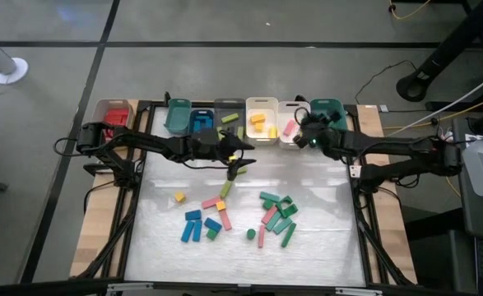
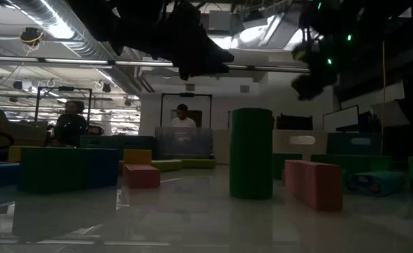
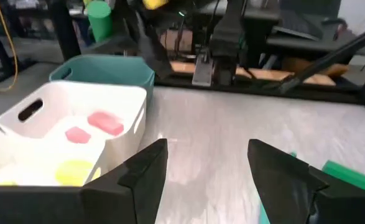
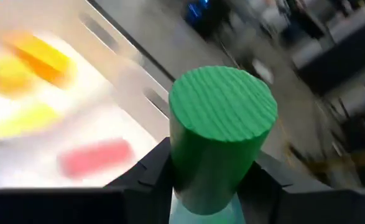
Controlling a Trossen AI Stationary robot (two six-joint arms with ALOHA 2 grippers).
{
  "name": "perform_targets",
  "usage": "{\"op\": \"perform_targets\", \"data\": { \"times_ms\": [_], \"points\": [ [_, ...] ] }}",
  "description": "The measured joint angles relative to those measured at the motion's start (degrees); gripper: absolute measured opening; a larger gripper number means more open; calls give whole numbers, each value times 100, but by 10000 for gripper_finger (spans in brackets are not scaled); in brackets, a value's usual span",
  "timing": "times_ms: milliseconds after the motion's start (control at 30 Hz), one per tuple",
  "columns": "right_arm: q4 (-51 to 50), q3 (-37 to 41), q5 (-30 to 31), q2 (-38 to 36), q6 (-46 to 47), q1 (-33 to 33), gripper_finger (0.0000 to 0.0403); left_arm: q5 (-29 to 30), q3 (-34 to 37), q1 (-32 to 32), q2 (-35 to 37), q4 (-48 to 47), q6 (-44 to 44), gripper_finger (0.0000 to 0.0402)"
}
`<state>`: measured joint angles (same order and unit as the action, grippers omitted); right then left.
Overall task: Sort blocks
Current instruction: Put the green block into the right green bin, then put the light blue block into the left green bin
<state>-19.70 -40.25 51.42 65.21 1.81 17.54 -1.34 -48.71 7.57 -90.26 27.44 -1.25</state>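
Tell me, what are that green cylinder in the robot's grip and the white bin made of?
The green cylinder, held by the right end effector, looks like painted wood: its flat end shows fine parallel ridges like sawn grain, though moulded plastic is possible. The white bin looks like smooth, matte plastic, with rounded rims and a cut-out handle.

The right pincer (image 4: 214,180) grips a green cylinder block (image 4: 222,134) above a white bin (image 4: 117,118).

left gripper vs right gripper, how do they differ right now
The left gripper is open and empty; the right gripper is shut on a green cylinder. In the high view, the left gripper hangs by the grey bin, the right gripper by the teal bin. Both have dark fingers.
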Motion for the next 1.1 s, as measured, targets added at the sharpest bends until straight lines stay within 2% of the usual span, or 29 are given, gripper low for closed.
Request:
{"op": "perform_targets", "data": {
  "times_ms": [133,267,400,533,733,933,1100],
  "points": [
    [-754,7,-117,29,611,774,134,-119,0,-9,0,-357,0,210],
    [-925,7,-1071,29,676,1541,134,-480,0,-11,-50,-533,0,210],
    [-923,7,-2032,30,604,2173,140,-530,0,-11,-167,-489,-6,210],
    [-906,7,-2144,31,395,2626,161,-532,0,-11,-336,-366,-15,210],
    [-892,7,-2155,33,390,2915,186,-678,-2,-11,-780,-50,-9,210],
    [-814,7,-2270,43,389,2898,195,-1318,-8,-11,-1116,265,134,210],
    [-631,7,-2628,59,390,2898,193,-1940,-396,-11,-1567,334,401,210]
  ]
}}
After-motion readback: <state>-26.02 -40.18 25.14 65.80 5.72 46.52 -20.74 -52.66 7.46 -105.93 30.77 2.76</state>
